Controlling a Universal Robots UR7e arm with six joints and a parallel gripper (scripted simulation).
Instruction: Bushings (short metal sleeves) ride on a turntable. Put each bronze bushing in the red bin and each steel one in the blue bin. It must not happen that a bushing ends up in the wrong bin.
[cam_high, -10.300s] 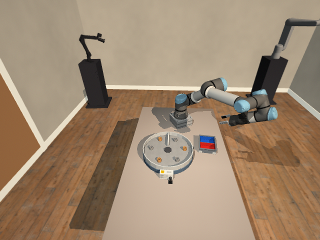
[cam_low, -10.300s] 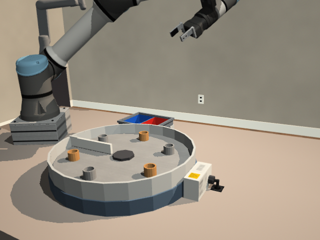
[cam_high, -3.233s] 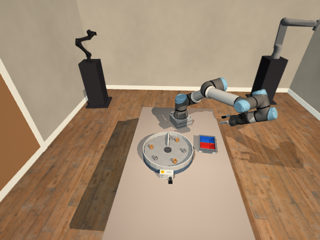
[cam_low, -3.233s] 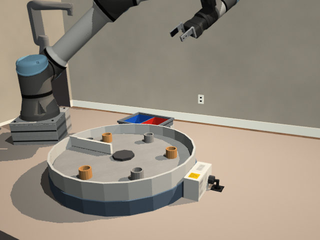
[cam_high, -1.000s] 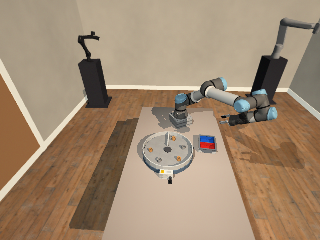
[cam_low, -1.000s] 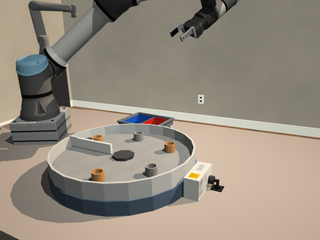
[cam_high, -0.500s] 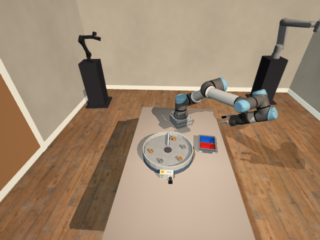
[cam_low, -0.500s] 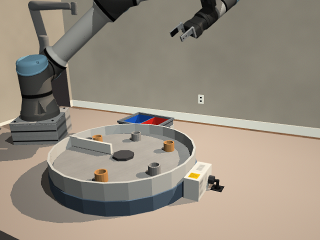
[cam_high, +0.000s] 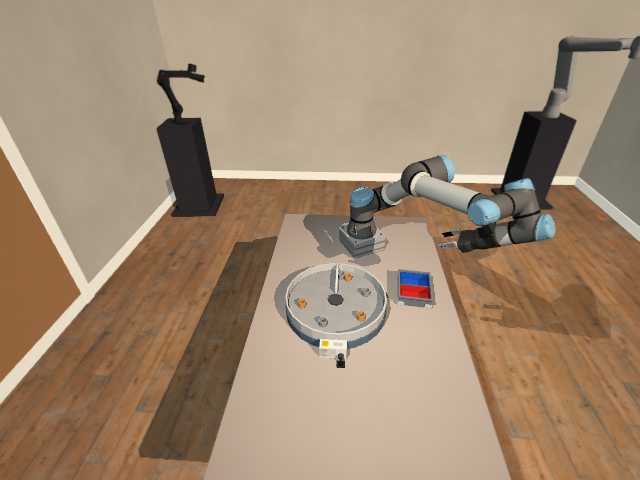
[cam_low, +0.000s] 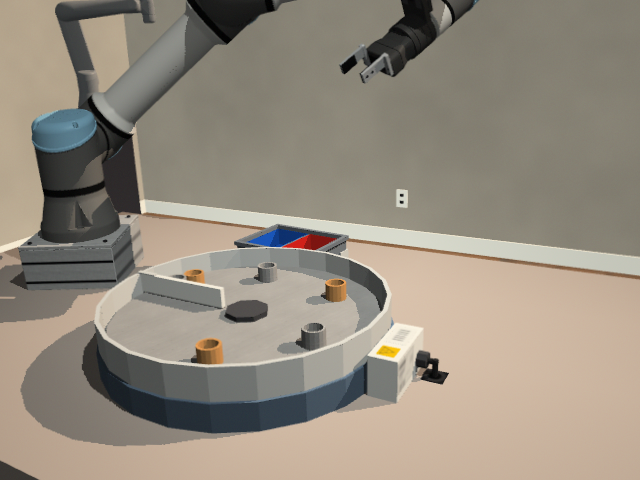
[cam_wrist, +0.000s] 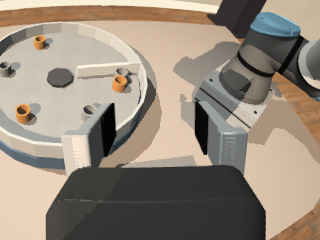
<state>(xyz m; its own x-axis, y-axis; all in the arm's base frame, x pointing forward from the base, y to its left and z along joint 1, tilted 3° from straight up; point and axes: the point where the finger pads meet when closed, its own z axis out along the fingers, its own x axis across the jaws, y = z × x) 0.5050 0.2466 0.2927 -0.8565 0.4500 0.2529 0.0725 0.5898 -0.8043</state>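
The turntable (cam_high: 330, 325) (cam_low: 232, 382) carries three bronze and three steel bushings, all upright. One bronze bushing (cam_high: 348, 277) (cam_low: 194, 276) (cam_wrist: 119, 84) stands by the divider, close to a steel bushing (cam_high: 341, 273) (cam_wrist: 122, 72) partly hidden behind it. The other bronze ones (cam_high: 301, 303) (cam_high: 361, 315) and steel ones (cam_high: 366, 291) (cam_high: 323, 321) stand spread around the disc. The blue bin (cam_high: 414, 279) (cam_low: 275, 237) and red bin (cam_high: 415, 291) (cam_low: 312, 241) show no bushing; their floors are partly hidden in the exterior view. My gripper (cam_high: 445, 239) (cam_low: 352, 74) (cam_wrist: 155, 119) is open and empty, high up, beyond the bins' side of the table.
A raised wall (cam_low: 242, 383) rings the turntable, and a white divider (cam_high: 337, 279) (cam_low: 180, 291) (cam_wrist: 107, 70) stands across part of the disc. A dark hub (cam_high: 335, 299) (cam_low: 247, 311) is at its centre. A white box (cam_high: 332, 348) (cam_low: 395, 361) is on its front side.
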